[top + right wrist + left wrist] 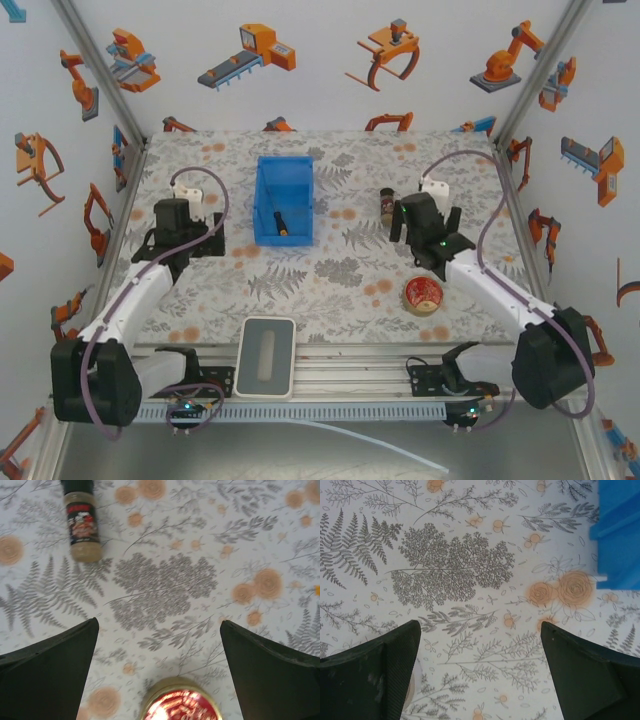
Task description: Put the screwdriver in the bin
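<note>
The screwdriver (281, 224) lies inside the blue bin (284, 200) on its floor, black handle with an orange end, tilted. The bin stands at the back middle of the table. My left gripper (200, 243) hovers left of the bin, open and holding nothing. In the left wrist view its fingers (375, 670) spread over bare patterned cloth, and a corner of the bin (620, 540) shows at the upper right. My right gripper (432, 252) hangs right of the bin, open and empty (159, 622).
A brown spice bottle (387, 206) with a dark cap lies right of the bin, also seen as the bottle (81, 522) in the right wrist view. A round red tin (424, 294) sits just under the right gripper. A white-rimmed grey pad (267, 356) lies at the front edge.
</note>
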{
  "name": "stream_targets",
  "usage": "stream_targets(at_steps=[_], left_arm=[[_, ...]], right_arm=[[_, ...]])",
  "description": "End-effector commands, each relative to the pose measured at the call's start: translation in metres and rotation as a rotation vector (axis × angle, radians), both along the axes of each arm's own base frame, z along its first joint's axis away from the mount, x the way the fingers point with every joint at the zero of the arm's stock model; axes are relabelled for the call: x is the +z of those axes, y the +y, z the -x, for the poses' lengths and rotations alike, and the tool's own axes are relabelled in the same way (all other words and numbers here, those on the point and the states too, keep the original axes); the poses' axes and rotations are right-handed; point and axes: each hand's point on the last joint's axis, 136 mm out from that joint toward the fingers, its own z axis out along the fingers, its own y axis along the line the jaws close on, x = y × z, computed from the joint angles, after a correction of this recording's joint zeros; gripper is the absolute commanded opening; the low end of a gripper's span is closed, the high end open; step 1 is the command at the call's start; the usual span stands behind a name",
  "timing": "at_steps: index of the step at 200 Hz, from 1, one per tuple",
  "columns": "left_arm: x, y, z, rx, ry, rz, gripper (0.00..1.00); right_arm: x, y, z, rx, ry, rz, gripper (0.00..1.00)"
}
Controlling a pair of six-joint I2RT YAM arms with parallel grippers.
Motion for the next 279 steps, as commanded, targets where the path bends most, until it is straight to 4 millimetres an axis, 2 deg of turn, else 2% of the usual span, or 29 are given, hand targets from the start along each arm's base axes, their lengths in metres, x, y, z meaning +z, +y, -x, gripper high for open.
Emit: stream_targets(at_steps=[1,19,35,63,90,119,147,170,181,212,223,240,261,279], left_arm=[[0.004,0.009,-0.023,0.026,-0.112,0.011,0.97],[-0.014,0.012,-0.028,0.023,-0.116,0.023,0.97],[-0.023,0.020,-0.032,0.045,-0.133,0.041,0.97],[-0.033,0.033,-0.036,0.090,-0.175,0.083,0.97],[-0.039,0.038,-0.039,0.116,-0.212,0.106,0.97],[-0.035,0.041,-0.044,0.129,-0.259,0.121,0.97],[-0.033,0.045,-0.049,0.144,-0.299,0.111,0.97],[-0.043,0.045,-0.051,0.146,-0.286,0.112,0.97],[-0.045,0.044,-0.053,0.139,-0.274,0.110,0.97],[-0.046,0.042,-0.053,0.131,-0.281,0.103,0.97],[-0.049,0.042,-0.050,0.136,-0.311,0.103,0.97],[-0.051,0.041,-0.045,0.123,-0.370,0.104,0.97],[-0.054,0.040,-0.047,0.124,-0.330,0.104,0.97],[-0.055,0.036,-0.049,0.104,-0.314,0.089,0.97]], right_arm=[[0.016,-0.035,-0.007,-0.096,-0.204,0.091,0.99],[0.006,-0.063,-0.002,-0.177,-0.278,0.076,0.99],[-0.001,-0.087,0.001,-0.246,-0.272,0.038,0.99],[-0.002,-0.105,-0.002,-0.246,-0.269,0.071,0.99],[-0.027,-0.116,-0.007,-0.227,-0.228,0.051,0.99],[-0.045,-0.121,-0.008,-0.223,-0.250,0.047,0.99],[-0.046,-0.116,-0.019,-0.172,-0.251,0.057,0.99],[-0.050,-0.112,-0.028,-0.117,-0.271,0.048,0.99],[-0.059,-0.111,-0.031,-0.098,-0.269,0.027,0.99],[-0.071,-0.097,-0.035,0.000,-0.264,0.005,0.99],[-0.071,-0.090,-0.033,0.045,-0.318,0.010,0.99],[-0.071,-0.098,-0.026,-0.001,-0.323,0.009,0.99],[-0.073,-0.110,-0.030,-0.075,-0.290,0.013,0.99],[-0.075,-0.104,-0.037,-0.039,-0.264,0.011,0.99]])
